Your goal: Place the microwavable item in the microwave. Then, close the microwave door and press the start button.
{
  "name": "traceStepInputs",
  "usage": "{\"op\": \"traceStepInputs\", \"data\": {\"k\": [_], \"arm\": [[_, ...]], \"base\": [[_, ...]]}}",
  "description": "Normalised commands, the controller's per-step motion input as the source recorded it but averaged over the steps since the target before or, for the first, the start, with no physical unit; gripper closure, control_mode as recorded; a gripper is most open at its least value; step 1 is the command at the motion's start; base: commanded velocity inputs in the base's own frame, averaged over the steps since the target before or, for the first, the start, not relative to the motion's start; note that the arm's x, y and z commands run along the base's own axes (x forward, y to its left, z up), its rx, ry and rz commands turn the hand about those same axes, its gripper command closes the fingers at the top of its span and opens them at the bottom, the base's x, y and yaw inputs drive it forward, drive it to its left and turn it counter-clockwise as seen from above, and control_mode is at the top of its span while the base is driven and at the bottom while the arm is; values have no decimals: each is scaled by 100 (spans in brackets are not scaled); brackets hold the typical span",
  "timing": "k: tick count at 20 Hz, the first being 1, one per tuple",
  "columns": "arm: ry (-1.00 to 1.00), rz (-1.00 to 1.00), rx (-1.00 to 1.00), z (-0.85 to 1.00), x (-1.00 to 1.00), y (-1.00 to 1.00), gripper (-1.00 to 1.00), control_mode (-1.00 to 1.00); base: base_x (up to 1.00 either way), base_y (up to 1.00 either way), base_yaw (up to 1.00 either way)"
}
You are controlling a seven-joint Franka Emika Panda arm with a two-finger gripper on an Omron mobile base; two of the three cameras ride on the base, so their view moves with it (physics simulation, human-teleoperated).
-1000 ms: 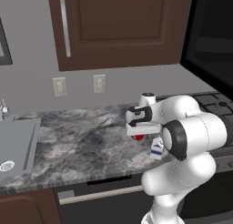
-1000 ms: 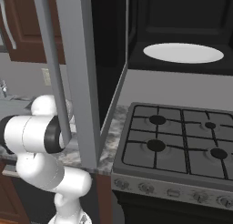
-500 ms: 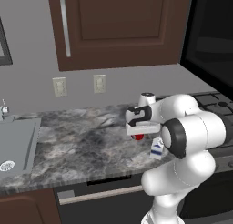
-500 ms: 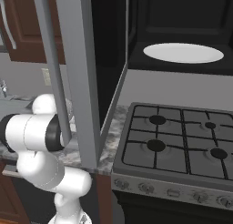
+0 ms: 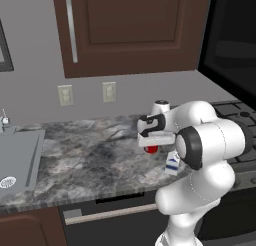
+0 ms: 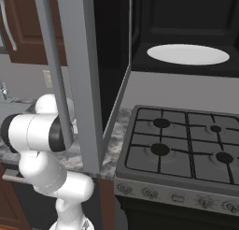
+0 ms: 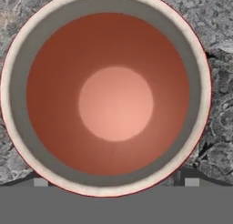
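The microwavable item, a small red cup (image 5: 151,150), stands upright on the marble counter (image 5: 90,155), and I look straight down into its red inside (image 7: 116,102). My gripper (image 5: 151,142) hangs right above it, open, with one fingertip (image 7: 41,182) on each side of the rim (image 7: 116,182). Whether the fingers touch the cup I cannot tell. The microwave (image 6: 186,18) is open, with a white turntable plate (image 6: 188,54) in its dark cavity. The microwave door (image 6: 84,75) is swung out over the counter, its long grey handle (image 6: 51,70) facing me, and its dark glass (image 5: 232,40) shows at the right.
A white-and-blue milk carton (image 5: 172,163) stands just right of the cup, close to my arm. A gas stove (image 6: 186,149) lies below the microwave. A sink (image 5: 15,160) is at the counter's left end. A brown cabinet (image 5: 125,25) hangs above the counter.
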Motion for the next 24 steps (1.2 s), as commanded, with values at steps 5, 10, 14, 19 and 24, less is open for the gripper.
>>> {"op": "traceStepInputs", "data": {"k": [5,10,14,19,24], "arm": [[0,0,0,-5,1,0,-100,-100],[0,0,0,-13,-18,0,100,-100],[0,0,0,-8,-25,0,100,-100],[0,0,0,-3,-12,0,100,-100],[0,0,0,0,0,0,100,-100]], "base": [[0,0,0],[0,0,0],[0,0,0],[0,0,0],[0,0,0]]}}
